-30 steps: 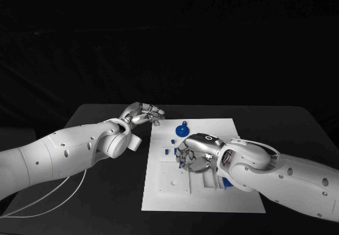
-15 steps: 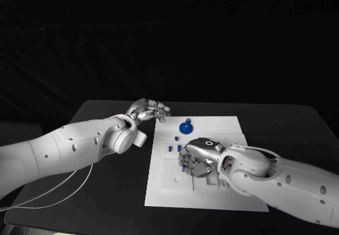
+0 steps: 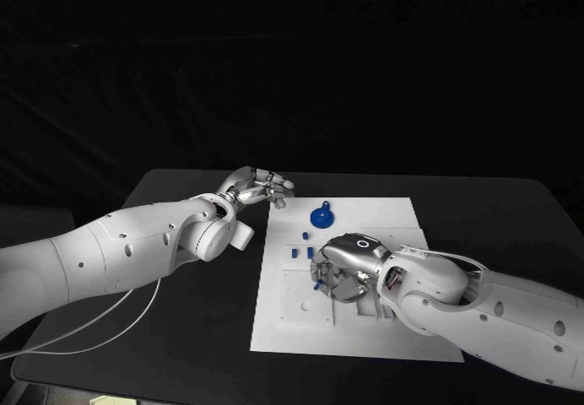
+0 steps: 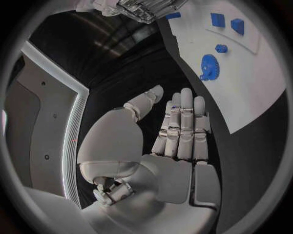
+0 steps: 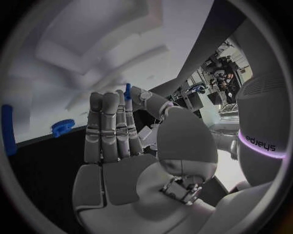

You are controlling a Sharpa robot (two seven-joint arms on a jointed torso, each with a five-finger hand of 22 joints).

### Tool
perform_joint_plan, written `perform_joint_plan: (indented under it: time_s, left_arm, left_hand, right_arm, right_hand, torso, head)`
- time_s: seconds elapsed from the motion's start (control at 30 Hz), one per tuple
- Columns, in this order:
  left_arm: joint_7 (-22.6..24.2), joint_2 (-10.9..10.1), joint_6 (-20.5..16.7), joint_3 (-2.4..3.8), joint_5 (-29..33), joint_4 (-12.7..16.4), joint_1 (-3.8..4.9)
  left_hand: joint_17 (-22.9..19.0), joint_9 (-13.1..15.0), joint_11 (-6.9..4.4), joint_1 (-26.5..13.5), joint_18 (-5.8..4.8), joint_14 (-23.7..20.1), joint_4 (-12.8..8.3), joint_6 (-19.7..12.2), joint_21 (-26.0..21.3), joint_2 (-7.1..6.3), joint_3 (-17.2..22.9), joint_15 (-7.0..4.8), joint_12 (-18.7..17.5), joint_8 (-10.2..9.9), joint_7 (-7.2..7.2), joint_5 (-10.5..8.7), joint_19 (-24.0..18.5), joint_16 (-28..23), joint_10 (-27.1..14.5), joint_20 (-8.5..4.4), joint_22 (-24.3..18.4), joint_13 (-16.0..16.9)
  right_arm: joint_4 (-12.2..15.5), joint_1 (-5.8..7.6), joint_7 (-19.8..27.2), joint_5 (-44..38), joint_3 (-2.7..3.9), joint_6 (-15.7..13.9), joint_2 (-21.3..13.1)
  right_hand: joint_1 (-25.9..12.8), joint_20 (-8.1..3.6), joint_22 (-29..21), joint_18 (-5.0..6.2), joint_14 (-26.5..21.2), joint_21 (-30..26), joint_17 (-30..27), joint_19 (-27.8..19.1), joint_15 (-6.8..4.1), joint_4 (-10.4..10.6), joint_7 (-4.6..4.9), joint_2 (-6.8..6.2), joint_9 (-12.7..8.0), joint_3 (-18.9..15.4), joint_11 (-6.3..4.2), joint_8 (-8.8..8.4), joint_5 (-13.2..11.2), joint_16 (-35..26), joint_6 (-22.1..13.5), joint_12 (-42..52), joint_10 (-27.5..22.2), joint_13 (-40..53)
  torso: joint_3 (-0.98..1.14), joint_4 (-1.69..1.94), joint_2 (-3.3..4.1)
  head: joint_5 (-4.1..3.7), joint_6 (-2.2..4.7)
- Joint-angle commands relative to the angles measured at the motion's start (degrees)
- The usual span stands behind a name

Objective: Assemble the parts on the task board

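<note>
The white task board (image 3: 365, 337) lies mid-table. My right hand (image 3: 342, 268) hovers over its middle, above the raised white blocks, and pinches a small blue part (image 3: 314, 285) between thumb and a finger; the part's tip (image 5: 127, 89) shows in the right wrist view. A blue gear (image 3: 320, 218) lies on the far part of the board, with small blue pieces (image 3: 300, 251) just nearer. My left hand (image 3: 256, 187) floats off the board's far left corner, fingers straight and together (image 4: 182, 126), holding nothing. From the left wrist the gear (image 4: 209, 66) shows on the board (image 4: 256, 73).
Bare black table (image 3: 182, 337) surrounds the board on all sides. A white cable (image 3: 121, 325) hangs under my left arm at the near left. Two blue blocks (image 4: 227, 22) sit on the board nearer than the gear, close to my right hand (image 4: 143, 9).
The head view has shifted a little. My right hand has drawn slightly nearer over the board, carrying the small blue part. The left hand keeps its place by the far left corner.
</note>
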Motion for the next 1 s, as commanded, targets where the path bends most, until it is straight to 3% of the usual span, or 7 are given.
perform_joint_plan:
  time_s: [0.03, 1.0]
  left_arm:
    - [0.46, -0.01, 0.9, 0.02, 0.36, 0.04, 0.04]
    - [0.41, -0.1, 1.01, 0.02, 0.36, -0.14, 0.04]
  left_hand:
    - [0.15, -0.08, 0.05, -0.09, -0.26, 0.34, 0.01, -0.38, -0.29, 0.53, -0.36, 0.01, -0.35, 0.19, -0.1, 0.18, 0.0, -0.32, 0.26, -0.36, 0.09, -0.05]
    - [0.53, -0.12, 0.06, -0.12, -0.26, 0.36, -0.01, -0.42, -0.37, 0.59, -0.38, 0.02, -0.42, 0.22, -0.09, 0.13, -0.01, -0.59, 0.26, -0.36, 0.17, -0.08]
  right_arm:
    - [-0.1, -0.12, -0.73, -1.14, -0.05, 0.4, -0.21]
    - [2.04, -0.11, -1.08, -0.81, 0.01, -0.24, -1.92]
  right_hand:
    - [0.14, 0.04, 0.06, 0.64, -0.02, 0.21, -0.07, 0.36, -0.41, -0.01, -0.36, 0.19, 0.04, -0.14, -0.03, 0.38, 0.21, 0.37, 0.16, 0.12, 0.29, 0.07]
    - [0.13, -0.04, 0.13, 0.64, 0.03, 0.33, -0.16, 0.5, -0.47, 0.02, -0.4, 0.18, 0.22, -0.08, -0.09, 0.41, 0.28, 0.65, 0.22, 0.11, 0.43, 0.25]
  torso:
    - [-0.03, 0.07, -0.01]
    - [-0.05, 0.03, -0.02]
  head:
    - [0.08, -0.11]
    - [0.11, -0.47]
